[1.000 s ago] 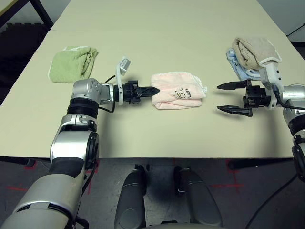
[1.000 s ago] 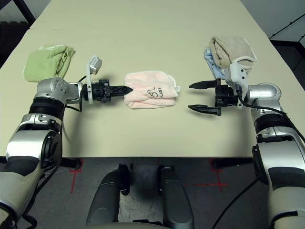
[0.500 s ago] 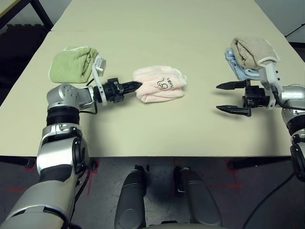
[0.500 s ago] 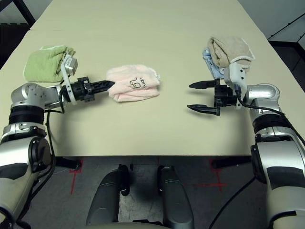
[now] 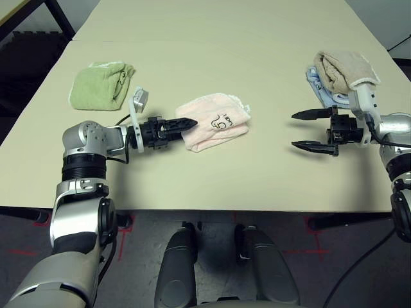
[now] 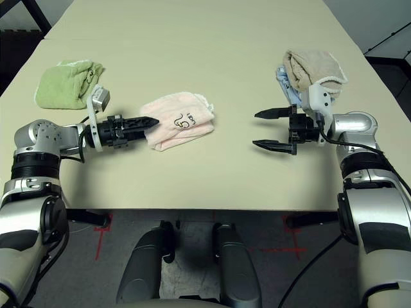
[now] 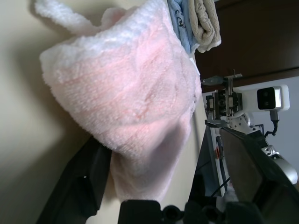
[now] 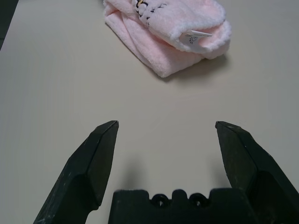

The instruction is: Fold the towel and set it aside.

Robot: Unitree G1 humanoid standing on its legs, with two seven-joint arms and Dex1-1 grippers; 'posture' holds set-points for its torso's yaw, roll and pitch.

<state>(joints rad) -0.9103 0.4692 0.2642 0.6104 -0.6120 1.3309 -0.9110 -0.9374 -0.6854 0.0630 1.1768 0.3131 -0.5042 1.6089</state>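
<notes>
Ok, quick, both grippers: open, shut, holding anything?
Left gripper: open, holding nothing.
Right gripper: open, holding nothing.

Light is bright and even, falling from above onto the table [image 5: 212, 70], whose matte top shows no glare. Shadows are soft and short: a faint one hugs the towel [image 5: 212, 120] along its near edge, and a pale one lies under the right gripper [image 5: 316, 131]. The head views are sharp to the table's edges. In the left wrist view the towel's pile is soft and slightly blurred, and the table beside it is washed out.
</notes>
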